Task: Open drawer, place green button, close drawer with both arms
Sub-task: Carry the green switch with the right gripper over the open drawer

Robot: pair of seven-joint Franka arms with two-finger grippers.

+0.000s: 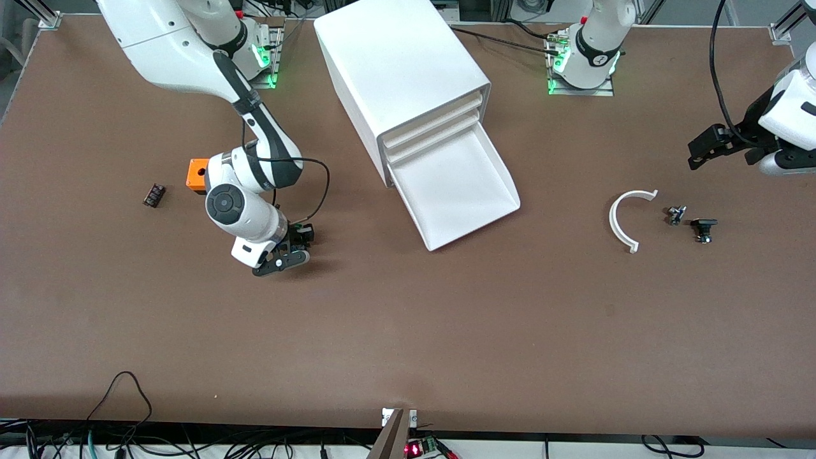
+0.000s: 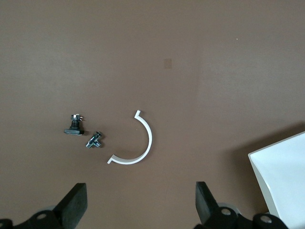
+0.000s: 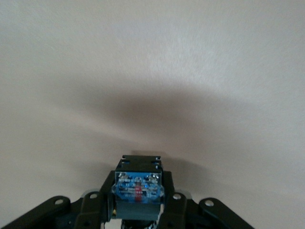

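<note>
The drawer [image 1: 460, 191], lowest of the white cabinet [image 1: 401, 70], stands pulled out and empty. My right gripper [image 1: 290, 252] is low over the bare table toward the right arm's end, between the orange cube and the drawer. It is shut on the button [image 1: 302, 234]. The right wrist view shows the button's black body with a blue label [image 3: 138, 187] between the fingers [image 3: 97, 210]; the green cap is hidden. My left gripper [image 1: 704, 150] hangs open and empty above the table at the left arm's end; in the left wrist view [image 2: 140, 202] the jaws stand wide apart.
An orange cube [image 1: 197, 173] and a small black part [image 1: 153, 195] lie by the right arm. A white curved strip [image 1: 621, 220] and two small dark parts [image 1: 676, 214] [image 1: 704, 228] lie under the left gripper. The drawer's corner [image 2: 286, 176] shows in the left wrist view.
</note>
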